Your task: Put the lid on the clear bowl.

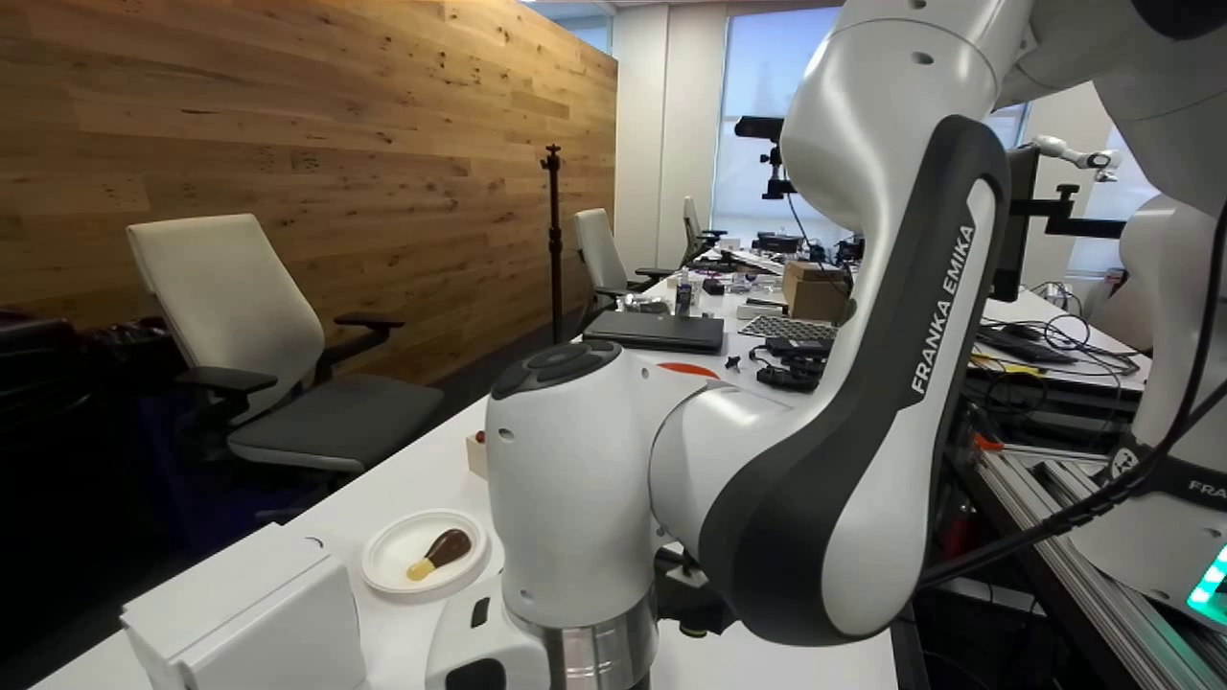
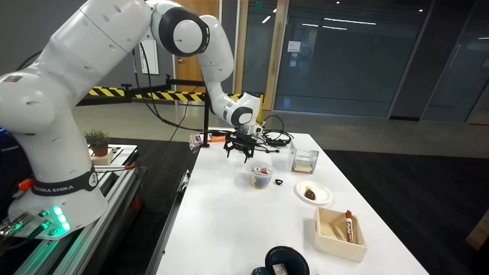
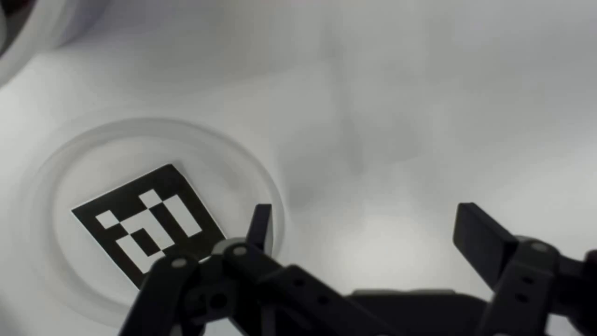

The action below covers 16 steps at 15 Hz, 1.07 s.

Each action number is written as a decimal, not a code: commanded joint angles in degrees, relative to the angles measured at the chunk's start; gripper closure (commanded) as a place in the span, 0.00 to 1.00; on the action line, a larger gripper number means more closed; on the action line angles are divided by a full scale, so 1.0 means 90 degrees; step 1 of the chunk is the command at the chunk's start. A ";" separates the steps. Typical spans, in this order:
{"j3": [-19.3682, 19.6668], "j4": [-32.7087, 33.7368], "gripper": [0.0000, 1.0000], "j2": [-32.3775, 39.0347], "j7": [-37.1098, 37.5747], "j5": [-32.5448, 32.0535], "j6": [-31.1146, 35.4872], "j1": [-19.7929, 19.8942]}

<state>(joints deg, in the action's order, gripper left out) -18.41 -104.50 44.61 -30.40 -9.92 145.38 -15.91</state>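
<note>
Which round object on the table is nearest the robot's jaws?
The pale round lid with the black-and-white mark: in the wrist view, the jaws partly hide it. The clear round bowl and white round plate are farther.

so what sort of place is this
Probably a robotics lab set up in an office: there's a large robot arm, a yellow-and-black striped barrier and a desk chair.

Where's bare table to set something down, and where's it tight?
Bare: the tabletop bordered by the clear bowl, wooden box and dark mug; also right of the lid in the wrist view. Crowded: around the clear bowl, with lid and small black object nearby; cables beyond.
</note>
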 commanded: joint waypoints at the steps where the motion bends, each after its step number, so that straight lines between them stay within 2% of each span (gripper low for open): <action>1: -0.0054 0.0178 0.00 0.0225 -0.0230 -0.0242 0.0113 0.0019; 6: 0.0009 0.0508 0.00 0.0594 -0.0700 -0.0452 0.0152 -0.0030; 12: 0.0217 0.0830 0.01 0.0766 -0.0840 -0.0726 0.0092 -0.0138; 13: 0.0246 0.0877 0.20 0.0791 -0.0831 -0.0759 0.0087 -0.0161; 14: 0.0265 0.0905 0.26 0.0803 -0.0826 -0.0789 0.0086 -0.0176; 15: 0.0279 0.0932 0.27 0.0818 -0.0818 -0.0801 0.0085 -0.0190; 16: 0.0294 0.0957 0.35 0.0830 -0.0815 -0.0813 0.0086 -0.0198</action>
<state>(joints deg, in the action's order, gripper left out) -16.56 -98.18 50.46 -37.51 -15.11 146.29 -16.80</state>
